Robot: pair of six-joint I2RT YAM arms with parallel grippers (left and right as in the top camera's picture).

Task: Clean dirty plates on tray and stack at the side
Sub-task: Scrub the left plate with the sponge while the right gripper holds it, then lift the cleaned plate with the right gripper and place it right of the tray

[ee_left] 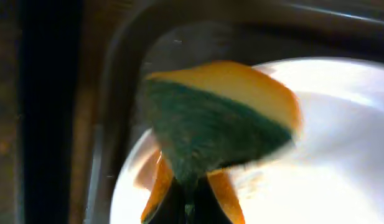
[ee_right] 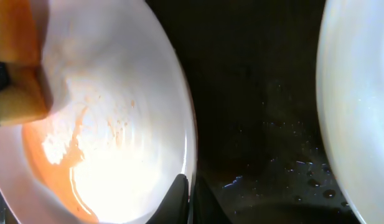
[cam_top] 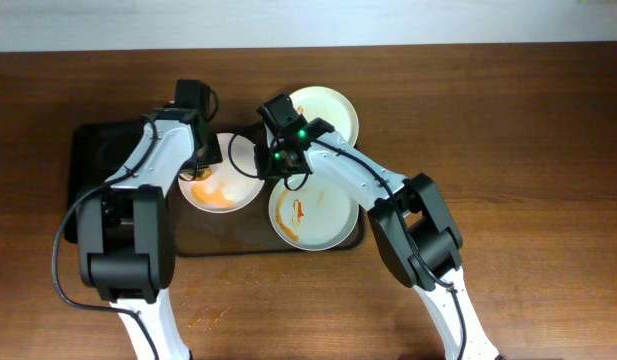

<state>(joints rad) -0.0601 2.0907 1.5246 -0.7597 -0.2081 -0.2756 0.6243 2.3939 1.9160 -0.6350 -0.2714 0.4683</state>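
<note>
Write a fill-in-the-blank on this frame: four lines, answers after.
1. The left jaws hold a ___ against the sauce-smeared plate.
2. The right jaws pinch that plate's ___.
3. The streaks on the second dirty plate are ___ in colour.
4. Counting the plate at the back, the overhead view shows ___ plates.

Missing words: sponge; rim; orange; three.

Orange-smeared white plate (ee_right: 135,124), yellow-green sponge (ee_left: 216,124)
</note>
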